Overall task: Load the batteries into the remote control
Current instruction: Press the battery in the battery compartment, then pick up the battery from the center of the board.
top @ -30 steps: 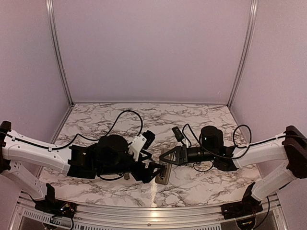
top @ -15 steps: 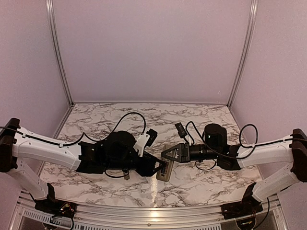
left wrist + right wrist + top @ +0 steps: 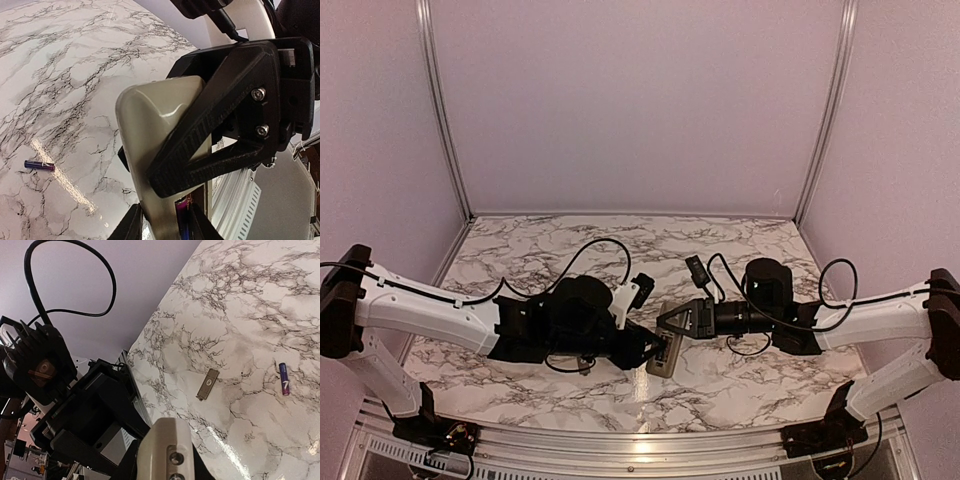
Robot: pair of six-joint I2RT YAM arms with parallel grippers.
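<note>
Two arms meet over the front middle of the marble table (image 3: 740,240) in the top view. The right gripper (image 3: 672,325) is clamped on the remote control (image 3: 661,362), which shows its tan-grey back and sits near the front rail (image 3: 640,437). The left gripper (image 3: 656,350) comes at it from the other side, touching or nearly so. From here I cannot tell whether its jaws are parted or pressing. Behind both wrists open marble runs to the back wall, and the arms' elbows are right at the side walls (the far half is the roomiest stretch).

Left wrist view: the remote's rounded end fills the middle, held off the marble, with one black triangular finger (image 3: 220,125) of the right gripper laid across it. The left fingers (image 3: 131,226) flank the remote's lower part at the bottom edge, with a purple sliver between them. Whether they squeeze is not clear. One purple battery (image 3: 39,165) lies on open marble to the left, well apart from the remote.

Right wrist view: the remote's pale end sits at the bottom edge between the right jaws. The left arm's black housing (image 3: 85,425) crowds the lower left. On the marble a small tan cover plate (image 3: 207,385) lies near the battery but not touching it. Open surface surrounds both, up to the table's edge against the wall.
</note>
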